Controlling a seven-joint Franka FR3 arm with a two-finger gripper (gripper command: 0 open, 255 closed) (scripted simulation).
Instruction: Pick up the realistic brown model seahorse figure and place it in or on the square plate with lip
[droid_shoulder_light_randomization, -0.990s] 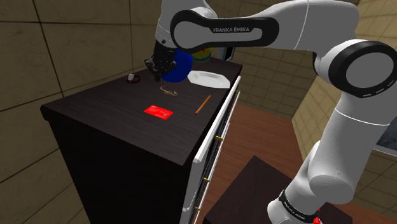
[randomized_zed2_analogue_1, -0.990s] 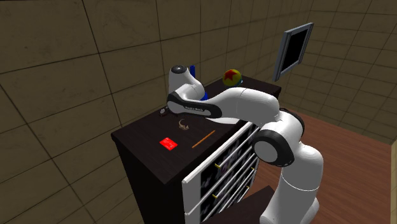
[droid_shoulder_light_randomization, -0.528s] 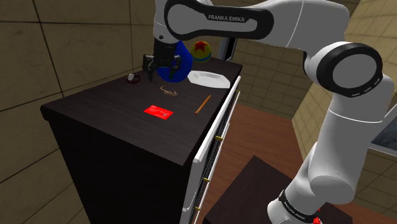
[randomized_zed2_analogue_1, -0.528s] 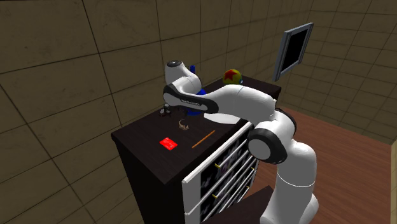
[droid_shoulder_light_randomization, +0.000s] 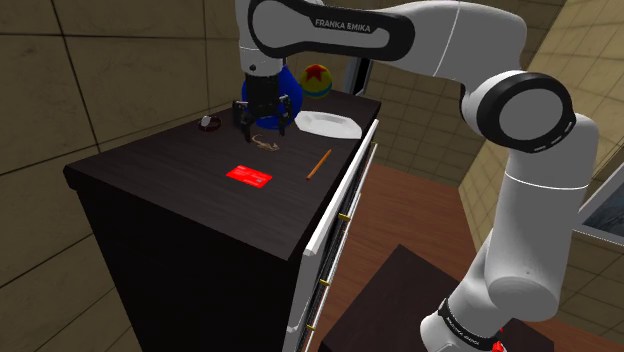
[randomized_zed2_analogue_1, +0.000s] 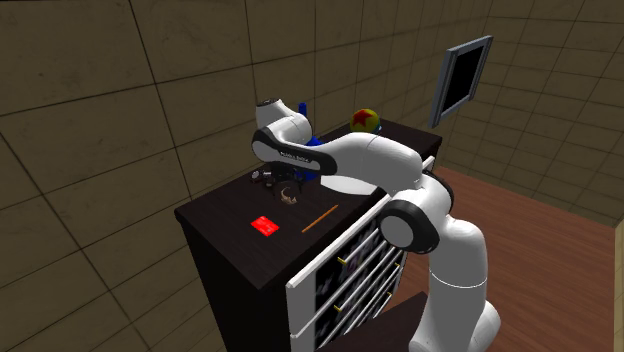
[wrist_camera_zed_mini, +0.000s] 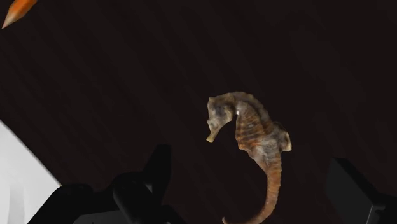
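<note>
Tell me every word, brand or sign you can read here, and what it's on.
"FRANKA EMIKA": pale letters on the dark band of the arm, shoulder view.
Lettering on that band in the second exterior view: too small to read.
A red star, no words: on the yellow ball.
The red card: nothing readable.

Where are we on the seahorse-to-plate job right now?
Done: the gripper is lined up over the brown seahorse, with its jaws open on either side and not touching it. In hand: the grasp itself; the seahorse lies on the dark cabinet top, not held. Left: lower, close, lift and carry it to the white square plate.
</note>
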